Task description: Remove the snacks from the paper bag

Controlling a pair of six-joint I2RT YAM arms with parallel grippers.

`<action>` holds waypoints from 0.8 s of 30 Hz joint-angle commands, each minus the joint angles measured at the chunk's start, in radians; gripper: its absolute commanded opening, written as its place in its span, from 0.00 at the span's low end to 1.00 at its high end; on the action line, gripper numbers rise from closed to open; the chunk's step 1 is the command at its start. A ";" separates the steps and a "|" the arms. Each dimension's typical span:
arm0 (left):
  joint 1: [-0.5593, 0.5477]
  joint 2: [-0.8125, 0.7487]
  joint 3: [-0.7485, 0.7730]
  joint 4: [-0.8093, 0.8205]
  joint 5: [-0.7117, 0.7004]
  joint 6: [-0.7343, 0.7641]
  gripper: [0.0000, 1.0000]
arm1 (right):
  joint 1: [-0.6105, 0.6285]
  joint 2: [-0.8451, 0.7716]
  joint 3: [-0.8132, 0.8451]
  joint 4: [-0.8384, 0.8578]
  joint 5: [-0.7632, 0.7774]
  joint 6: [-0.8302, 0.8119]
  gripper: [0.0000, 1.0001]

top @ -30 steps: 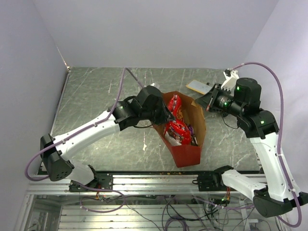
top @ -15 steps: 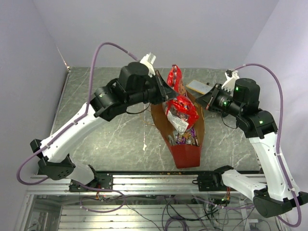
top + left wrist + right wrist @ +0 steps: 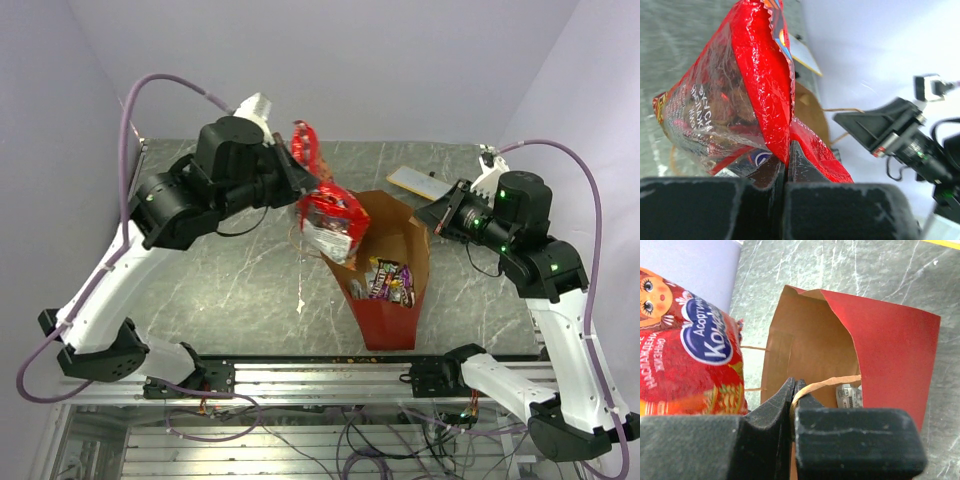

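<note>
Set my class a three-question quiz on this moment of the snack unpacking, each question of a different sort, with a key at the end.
1. True or false: the red chip bag lies inside the paper bag.
2. Pick one. The fingers of the right gripper are shut on: A) the paper bag's thin loop handle; B) a purple wrapper; C) nothing.
3. In a few words: what shows at the bottom of the paper bag?

Key
1. False. It hangs outside the bag, pinched in the shut fingers of the left gripper.
2. A.
3. Several small packets.
</note>
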 commanded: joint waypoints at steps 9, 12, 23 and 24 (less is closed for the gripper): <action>0.061 -0.281 -0.021 -0.333 -0.474 -0.150 0.07 | -0.001 -0.003 0.063 -0.004 -0.006 -0.017 0.00; 0.061 -0.332 -0.060 -0.386 -0.521 -0.208 0.07 | -0.001 -0.003 0.072 -0.013 -0.003 -0.026 0.00; 0.062 -0.310 -0.240 -0.481 -0.593 -0.257 0.07 | 0.000 -0.001 0.047 -0.006 -0.032 -0.044 0.00; 0.061 -0.295 -0.250 -0.475 -0.591 -0.247 0.07 | -0.001 -0.003 0.047 -0.010 -0.027 -0.049 0.00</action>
